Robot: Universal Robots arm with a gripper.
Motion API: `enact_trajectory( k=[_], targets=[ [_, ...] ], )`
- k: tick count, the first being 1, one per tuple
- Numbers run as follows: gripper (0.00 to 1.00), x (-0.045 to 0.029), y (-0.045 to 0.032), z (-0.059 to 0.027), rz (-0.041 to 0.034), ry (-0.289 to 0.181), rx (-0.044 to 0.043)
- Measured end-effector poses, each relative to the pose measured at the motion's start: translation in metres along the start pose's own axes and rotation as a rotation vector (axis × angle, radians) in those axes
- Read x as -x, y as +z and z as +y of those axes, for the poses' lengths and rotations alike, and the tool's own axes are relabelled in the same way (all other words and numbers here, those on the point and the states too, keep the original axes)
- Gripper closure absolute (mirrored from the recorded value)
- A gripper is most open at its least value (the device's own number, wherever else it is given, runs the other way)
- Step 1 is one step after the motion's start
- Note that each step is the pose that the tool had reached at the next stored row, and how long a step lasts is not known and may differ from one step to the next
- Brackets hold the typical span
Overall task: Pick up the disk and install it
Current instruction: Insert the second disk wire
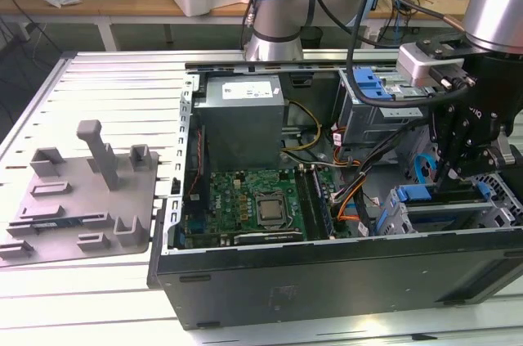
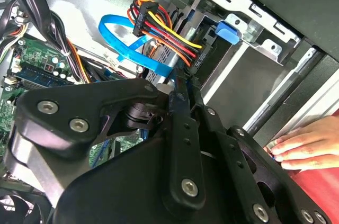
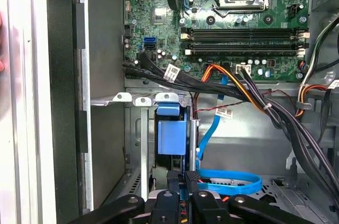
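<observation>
Inside the open computer case (image 1: 327, 272), at the drive cage (image 3: 139, 144) on the exterior view's right, the pincer (image 1: 458, 168) hung low over the bay. In the first wrist view its fingers (image 3: 175, 197) stood pressed close together on the upper edge of the disk (image 3: 172, 136), whose blue carrier frame sat upright in the cage slot, partly sunk between the metal walls. Whether the carrier was fully seated could not be told. The blue data cable (image 3: 228, 184) and the power cable bundle (image 2: 164, 30) lay just beside the slot, near the pincer tips. The motherboard (image 3: 222, 17) sat well apart. A person's hand (image 2: 304, 147) rested on the case edge in the second wrist view.

Judgement: the install step was in hand, pick-up done. The next move called for a straight push along the slot, keeping the fingers off the cables, before any release.
</observation>
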State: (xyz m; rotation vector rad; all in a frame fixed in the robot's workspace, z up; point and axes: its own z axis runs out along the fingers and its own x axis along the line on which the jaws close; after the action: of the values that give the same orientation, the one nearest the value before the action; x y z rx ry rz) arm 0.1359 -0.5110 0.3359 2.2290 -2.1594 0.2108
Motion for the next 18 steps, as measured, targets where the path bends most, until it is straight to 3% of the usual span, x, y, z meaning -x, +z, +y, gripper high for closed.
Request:
enact_trajectory(
  k=[5,9,12,13,18],
  targets=[
    [0.84,0.0000,-0.0008,-0.0001,-0.0010,0.000,0.0000],
    [0.84,-0.0012,-0.0098,-0.0007,-0.0002,0.000,0.0000],
    [0.77,-0.0012,-0.0104,-0.0008,-0.0004,0.000,0.0000],
    [0.70,-0.0012,-0.0105,-0.0007,-0.0002,0.000,0.0000],
    [0.70,-0.0013,-0.0108,-0.0008,-0.0001,0.000,0.0000]
  ],
)
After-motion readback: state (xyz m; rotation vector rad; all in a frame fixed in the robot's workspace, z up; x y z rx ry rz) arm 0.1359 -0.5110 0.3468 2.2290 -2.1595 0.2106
